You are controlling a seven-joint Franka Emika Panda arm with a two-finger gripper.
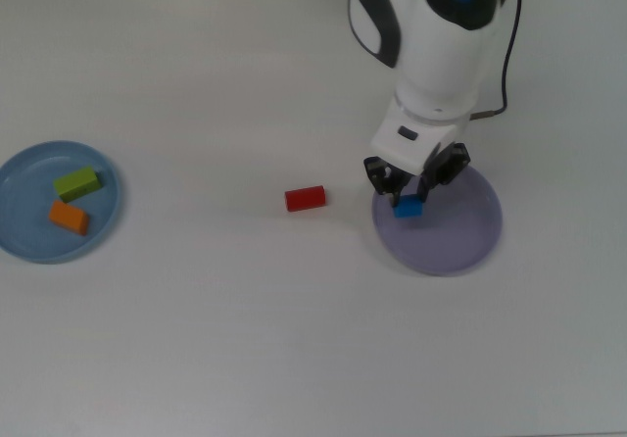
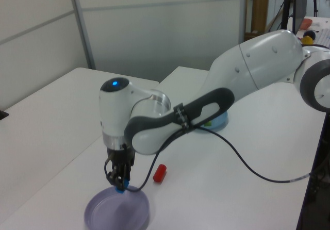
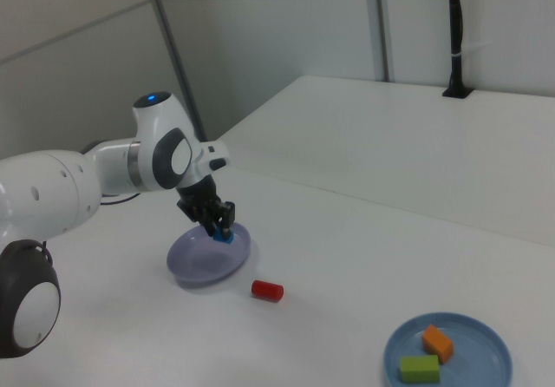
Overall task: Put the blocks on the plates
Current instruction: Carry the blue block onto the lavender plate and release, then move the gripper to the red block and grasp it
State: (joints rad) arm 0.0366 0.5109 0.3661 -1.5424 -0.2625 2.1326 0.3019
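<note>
A white bench (image 1: 196, 339) carries everything, under a large white robot arm (image 2: 247, 70) that bends down toward the lavender plate (image 1: 460, 236). That plate lies toward the top view's right side of the bench, well apart from the light blue plate (image 1: 20, 241) at the top view's left edge. The blue plate holds a green block (image 1: 77, 182) and an orange block (image 1: 69, 218) side by side, so that half of the sorting looks finished.

The gripper (image 1: 411, 187) hangs over the lavender plate's near-left rim in the top view, fingers closed narrowly around the small blue cube (image 1: 409, 207). The cube appears held just above the plate, not yet resting in it, which suggests it is there to be set down.

A red block (image 1: 305, 198) lies alone on the bare bench between the two plates, nearer the lavender one, likely the last piece to be picked up.
</note>
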